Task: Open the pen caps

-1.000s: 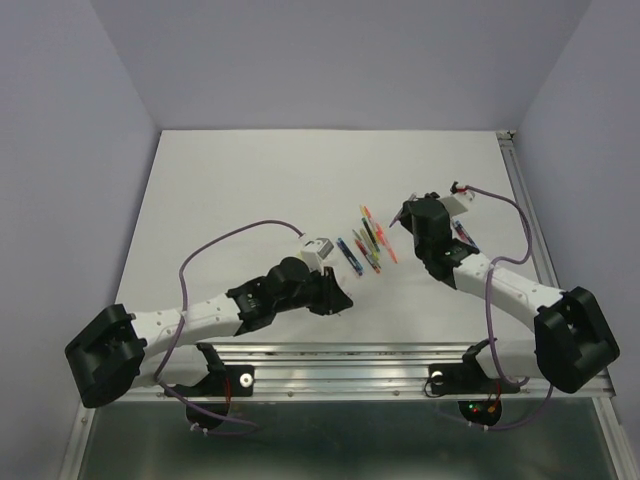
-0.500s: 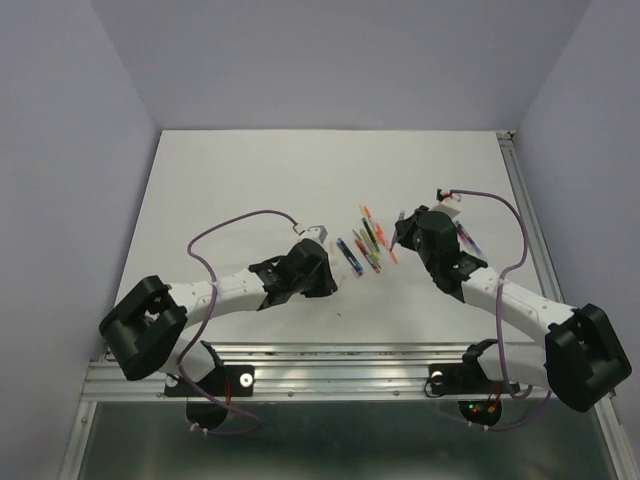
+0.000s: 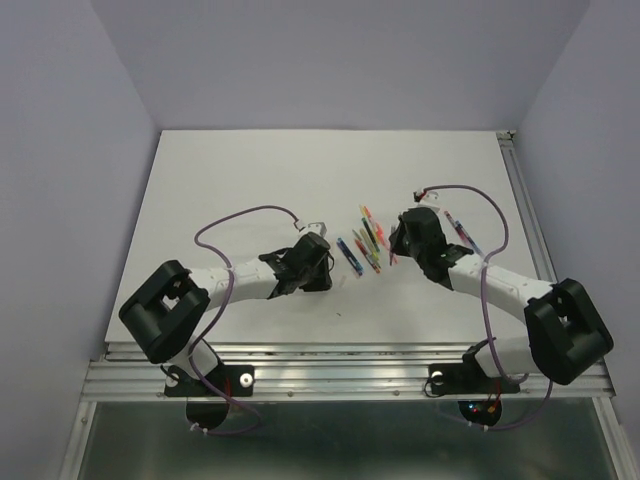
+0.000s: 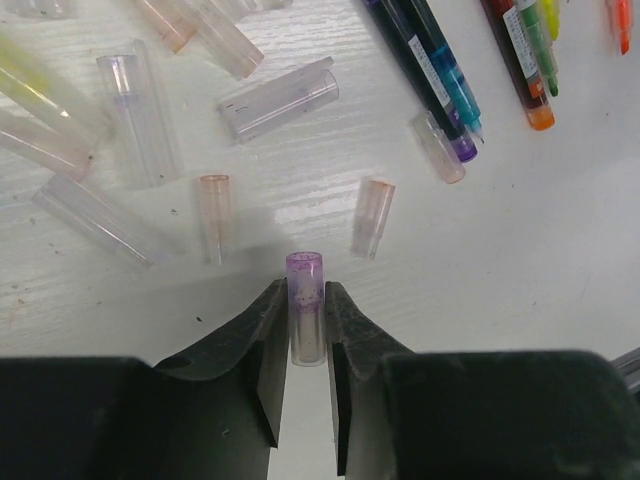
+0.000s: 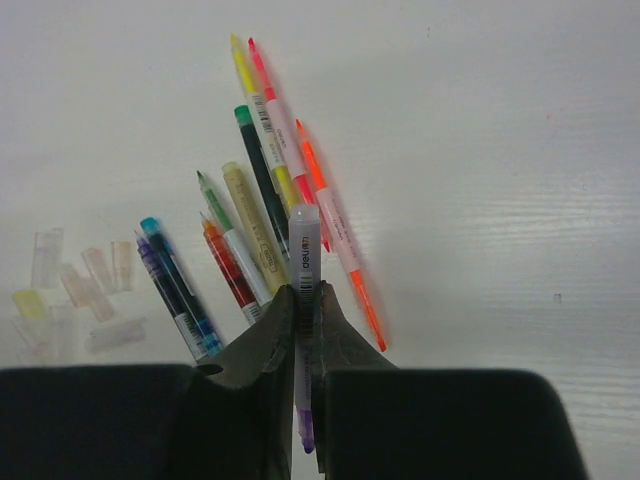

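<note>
My left jaws stand close on either side of a purple-tinted cap (image 4: 305,300), its tinted end pointing away from me. Whether they pinch it or merely flank it I cannot tell. Beyond it the other pen caps (image 4: 275,98) lie scattered, clear and pinkish, with the pens (image 4: 445,70) off to the right. My right jaws are clenched on a purple pen (image 5: 303,260), its white labelled barrel pointing forward above the fanned row of pens. Everything lies on a white, faintly grained surface (image 3: 250,180), with pale lilac walls (image 3: 330,60) around it and a metal rail (image 3: 350,355) at the near edge.
</note>
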Controlling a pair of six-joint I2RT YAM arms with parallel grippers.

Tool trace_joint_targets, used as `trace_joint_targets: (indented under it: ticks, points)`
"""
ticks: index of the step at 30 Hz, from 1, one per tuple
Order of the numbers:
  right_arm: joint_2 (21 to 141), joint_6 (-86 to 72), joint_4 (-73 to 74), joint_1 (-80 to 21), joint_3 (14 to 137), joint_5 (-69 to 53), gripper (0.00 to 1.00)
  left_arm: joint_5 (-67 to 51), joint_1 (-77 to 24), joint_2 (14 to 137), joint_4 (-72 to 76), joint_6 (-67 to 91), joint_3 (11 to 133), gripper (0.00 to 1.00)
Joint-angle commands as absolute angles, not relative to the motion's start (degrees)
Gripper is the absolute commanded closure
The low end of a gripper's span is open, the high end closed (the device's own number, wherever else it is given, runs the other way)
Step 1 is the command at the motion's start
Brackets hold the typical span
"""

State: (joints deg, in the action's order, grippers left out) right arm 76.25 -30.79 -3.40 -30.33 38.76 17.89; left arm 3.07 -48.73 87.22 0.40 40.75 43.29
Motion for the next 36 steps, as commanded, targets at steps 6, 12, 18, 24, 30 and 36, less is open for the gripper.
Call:
trace_joint_targets:
  ticks: [6, 12, 18, 24, 30, 36]
  points:
    - [85.1, -13.6, -2.2, -30.0, 49.4, 10.4, 0.94, 2.4, -48.7, 87.5, -1.1, 38.4, 46.1, 0.53]
    - [89.5, -6.9, -2.5, -30.0, 52.4, 6.0, 0.91, 1.3, -48.8, 86.0, -1.1, 38.1, 46.3, 0.43]
    - [92.2, -2.6, -1.7, -30.1, 54.1, 5.5, 0.85, 0.6, -49.0, 81.9, -1.1, 37.4, 46.4, 0.31]
    - [94.4, -0.6, -1.3, -30.1, 55.4, 5.6, 0.81, 0.4, -49.1, 76.9, -0.3, 36.9, 45.4, 0.15]
    - [95.2, -1.0, -2.1, -30.1, 55.5, 6.5, 0.78, 0.4, -49.1, 73.0, -0.4, 36.6, 44.6, 0.09]
    - [96.0, -1.4, -1.8, -30.1, 55.8, 7.6, 0.69, 0.4, -49.1, 70.3, 1.2, 36.2, 43.3, 0.04]
